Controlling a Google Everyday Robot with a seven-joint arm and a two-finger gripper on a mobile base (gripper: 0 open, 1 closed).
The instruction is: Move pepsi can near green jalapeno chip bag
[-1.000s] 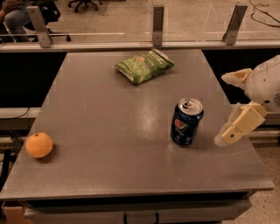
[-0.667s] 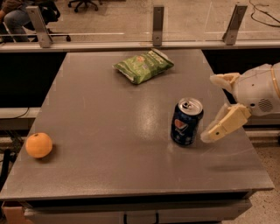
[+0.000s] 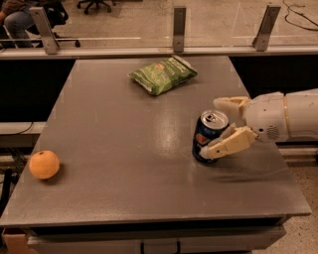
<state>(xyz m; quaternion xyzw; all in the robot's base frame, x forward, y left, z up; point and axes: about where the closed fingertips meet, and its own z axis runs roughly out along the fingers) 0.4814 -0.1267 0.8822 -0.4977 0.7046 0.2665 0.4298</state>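
Grey table (image 3: pixel 124 149) is set with the can (image 3: pixel 202 135) upright, well apart from the bag (image 3: pixel 163 74) at the back. The pincer (image 3: pixel 212 129) is spread wide, straddling the can; it should be closed squarely at mid-height before lifting.

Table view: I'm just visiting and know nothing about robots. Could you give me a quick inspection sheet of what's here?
surface: grey table, flat, no spills seen.
job's things: blue soda can upright, right of centre; green chip bag lying near the far edge, well apart from the can.
clutter: an orange near the left edge.
hand: the cream-coloured hand reaches in from the right, right at the can; whether it grips is unclear.
cables: one cable on the floor, far right.
surroundings: metal posts behind the table; an office chair beyond.
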